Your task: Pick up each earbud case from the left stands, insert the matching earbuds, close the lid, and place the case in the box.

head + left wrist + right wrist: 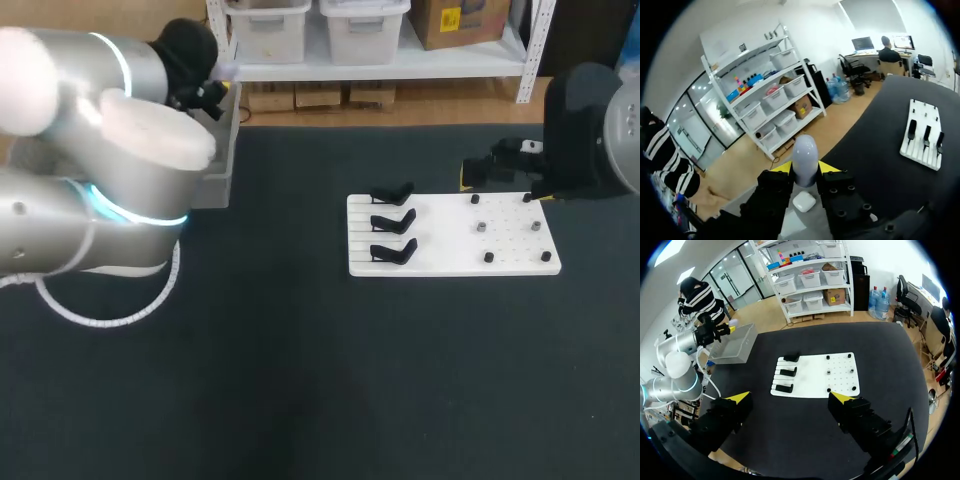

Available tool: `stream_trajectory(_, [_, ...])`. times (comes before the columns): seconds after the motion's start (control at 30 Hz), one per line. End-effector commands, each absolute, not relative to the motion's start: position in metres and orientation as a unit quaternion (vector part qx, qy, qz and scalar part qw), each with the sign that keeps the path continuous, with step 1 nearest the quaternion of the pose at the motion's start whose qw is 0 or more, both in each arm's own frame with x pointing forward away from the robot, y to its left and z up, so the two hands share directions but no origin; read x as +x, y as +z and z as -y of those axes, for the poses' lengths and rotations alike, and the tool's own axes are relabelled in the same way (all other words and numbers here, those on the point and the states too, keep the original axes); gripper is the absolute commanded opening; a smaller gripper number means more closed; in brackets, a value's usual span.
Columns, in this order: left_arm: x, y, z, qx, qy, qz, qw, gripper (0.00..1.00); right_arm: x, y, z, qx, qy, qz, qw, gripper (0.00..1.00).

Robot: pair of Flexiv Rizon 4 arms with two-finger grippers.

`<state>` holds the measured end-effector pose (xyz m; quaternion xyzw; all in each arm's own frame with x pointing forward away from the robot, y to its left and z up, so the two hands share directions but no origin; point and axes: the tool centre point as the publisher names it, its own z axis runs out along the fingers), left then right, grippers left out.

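**Hanging a case over the box, right arm parked by the board**

Using the white board (450,262) as the reference for everything. The three black stands (393,222) line up along its left strip, and small pegs (481,227) dot the rest of it.

The left gripper (805,167) is well away from the board, off past its stand side and toward the far-left corner of the table (300,380). Its two yellow tips are clamped on either side of a pale, rounded earbud case (805,152), lid closed, standing upright between them. It hangs right above the grey box (225,160), which also sits well to the left of the board. Directly under the held case there's a white case (804,202) lying flat on the box floor.

The right gripper (790,399) hovers near the board's far right edge, fingers spread wide with nothing in them, and from its own camera the board lies ahead of them.
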<state>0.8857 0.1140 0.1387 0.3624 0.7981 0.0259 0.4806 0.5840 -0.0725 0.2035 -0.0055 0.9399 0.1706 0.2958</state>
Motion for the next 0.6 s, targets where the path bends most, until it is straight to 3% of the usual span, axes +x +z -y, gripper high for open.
stream_trajectory(0.03, [0.897, 0.130, -0.109, 0.312, 0.075, -0.806, 0.497, 0.00, 0.584, 0.202, 0.072, -0.005, 0.171, -0.939, 0.298, 1.00])
stream_trajectory(0.6, [0.868, 0.130, -0.103, 0.266, 0.016, -0.779, 0.568, 0.00, 0.584, 0.202, 0.072, -0.005, 0.171, -0.939, 0.298, 1.00])
